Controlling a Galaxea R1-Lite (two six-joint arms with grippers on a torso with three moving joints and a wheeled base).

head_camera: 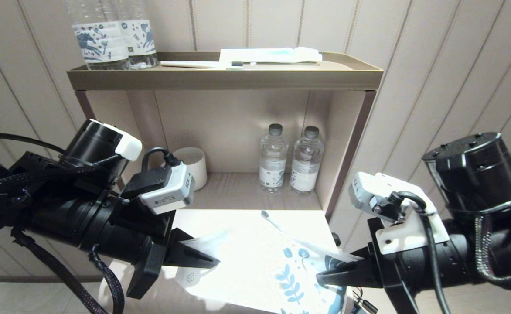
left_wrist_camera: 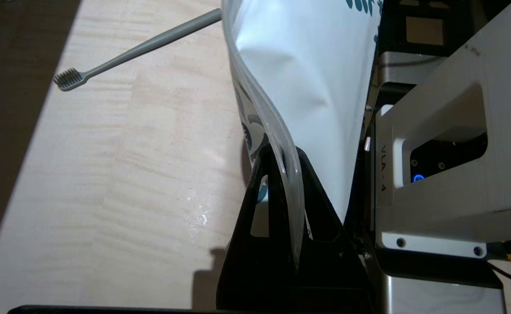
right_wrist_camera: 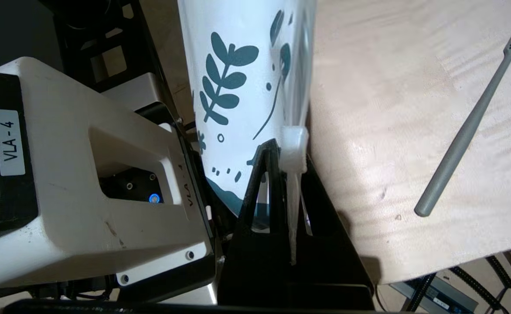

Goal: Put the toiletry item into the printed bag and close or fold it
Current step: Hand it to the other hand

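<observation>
You've got L gripper (head_camera: 214, 263) & R gripper (head_camera: 321, 277) each clamped on opposite bag (head_camera: 255, 257) edges; toothbrush (head_camera: 271, 220) lies outside on table (left_wrist_camera: 107, 174).

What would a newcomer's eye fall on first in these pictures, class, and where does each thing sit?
First, the printed bag, held off the wooden tabletop between the left gripper and right gripper, each shut on one end. Next, the toothbrush lying loose on the tabletop behind the bag, not yet inside it.
</observation>
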